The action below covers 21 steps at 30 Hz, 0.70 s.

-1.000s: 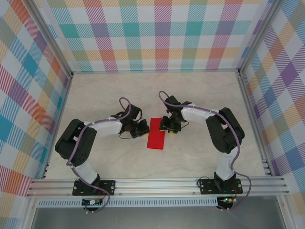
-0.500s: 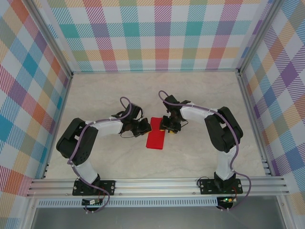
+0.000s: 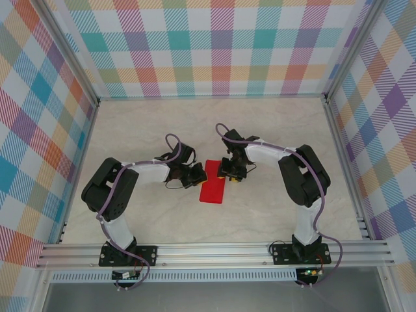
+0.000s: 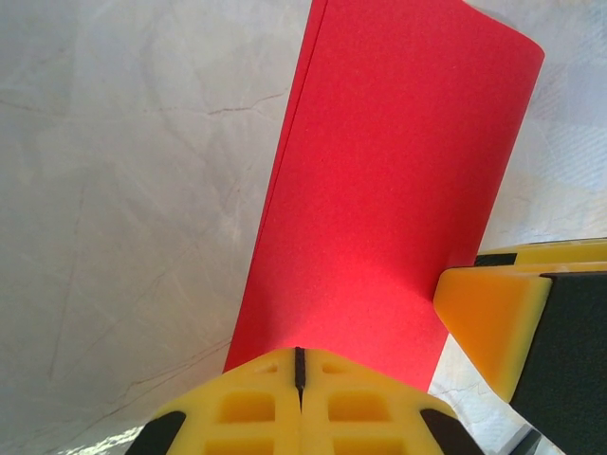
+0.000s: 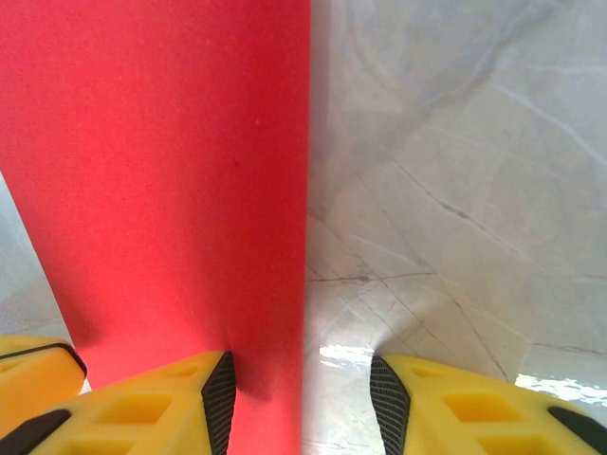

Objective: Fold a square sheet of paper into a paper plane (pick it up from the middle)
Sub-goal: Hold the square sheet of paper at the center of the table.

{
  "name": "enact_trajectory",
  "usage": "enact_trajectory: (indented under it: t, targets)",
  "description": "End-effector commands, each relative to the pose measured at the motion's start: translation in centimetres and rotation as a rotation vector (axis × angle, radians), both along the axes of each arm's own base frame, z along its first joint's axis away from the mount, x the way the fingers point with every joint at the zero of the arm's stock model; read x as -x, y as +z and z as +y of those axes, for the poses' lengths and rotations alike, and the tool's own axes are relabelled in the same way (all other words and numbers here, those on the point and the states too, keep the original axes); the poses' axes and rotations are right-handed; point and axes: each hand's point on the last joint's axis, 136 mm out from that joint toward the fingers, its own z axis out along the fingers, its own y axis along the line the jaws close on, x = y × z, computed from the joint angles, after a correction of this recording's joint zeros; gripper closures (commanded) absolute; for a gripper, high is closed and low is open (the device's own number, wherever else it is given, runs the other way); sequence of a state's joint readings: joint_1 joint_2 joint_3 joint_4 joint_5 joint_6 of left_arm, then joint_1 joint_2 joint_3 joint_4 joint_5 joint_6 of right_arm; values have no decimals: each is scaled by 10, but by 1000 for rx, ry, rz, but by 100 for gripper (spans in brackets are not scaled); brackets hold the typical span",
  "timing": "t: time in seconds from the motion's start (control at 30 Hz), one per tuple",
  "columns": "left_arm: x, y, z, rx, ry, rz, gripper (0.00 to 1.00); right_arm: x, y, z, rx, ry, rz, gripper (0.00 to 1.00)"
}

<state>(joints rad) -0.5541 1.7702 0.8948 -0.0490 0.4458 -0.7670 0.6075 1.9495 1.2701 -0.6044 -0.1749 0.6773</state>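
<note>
Black and white, the left arm [image 3: 107,195] and the right arm [image 3: 305,175] are bolted to the aluminium rail [image 3: 214,250] at the near edge. They bend inward so that their tips meet over the middle of the marbled tabletop [image 3: 273,130].

Between them lies the square sheet of paper [image 3: 211,190], bright red and doubled into a long narrow strip flat on the surface, its length running away from the bases. The left tool [image 3: 195,174] sits at the strip's left edge with its yellow fingers pressed together. Its own camera shows the paper's edge meeting the tips, but I cannot tell whether a layer is nipped between them.

The right tool [image 3: 229,171] stands spread across the opposite long edge, one finger [image 5: 142,403] resting on the red and the other over bare tabletop. That looks like a hold-down, pinning the strip so it cannot slide while the left side works the edge. I judge the first lengthwise crease made and the pointed nose folds not yet begun.

Beyond, bare tabletop runs to the plaid back wall [image 3: 221,45].
</note>
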Motion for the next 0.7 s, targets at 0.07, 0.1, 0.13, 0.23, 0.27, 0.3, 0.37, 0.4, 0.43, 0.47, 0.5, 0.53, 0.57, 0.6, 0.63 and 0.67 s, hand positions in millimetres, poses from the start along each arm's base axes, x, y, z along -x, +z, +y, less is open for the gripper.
enact_trajectory:
  t: [0.07,0.1,0.13,0.23,0.27,0.3,0.37,0.4,0.43,0.47,0.5,0.53,0.57,0.6,0.63,0.67]
  targets:
    - [-4,14,-7,25,-11,-28,99,20,-41,-1,27,101,65,55]
    - [-4,14,-7,26,-11,-29,99,20,-42,-2,31,101,67,54]
    - [-4,15,-7,26,-11,-30,99,21,-43,-2,33,100,70,55]
    - [-4,14,-7,25,-11,-29,99,20,-45,-2,36,86,78,54]
    - [-4,14,-7,26,-9,-27,99,20,-47,-2,39,79,82,55]
    - [-4,14,-7,27,-10,-28,99,20,-48,-3,46,70,85,54]
    - [-4,15,-6,24,-9,-30,99,20,-50,-5,62,50,93,54]
    - [-4,15,-6,21,-6,-32,99,19,-51,-6,71,38,96,55]
    - [-4,15,-4,16,0,-34,99,20,-52,-7,77,26,101,55]
    - [-5,15,-2,6,7,-39,99,20,-53,-8,82,15,106,54]
    - [-5,15,0,-4,14,-45,99,20,-54,-8,84,9,109,54]
    - [-6,17,2,-13,24,-51,99,20,-55,-8,83,5,110,54]
    - [-7,18,5,-25,35,-59,99,19,-54,-7,81,4,109,55]
    - [-7,18,7,-34,42,-65,99,19,-54,-7,79,5,109,55]
    - [-8,19,10,-48,52,-70,99,19,-55,-7,79,6,111,55]
    - [-8,19,12,-58,58,-74,99,19,-55,-7,81,9,111,54]
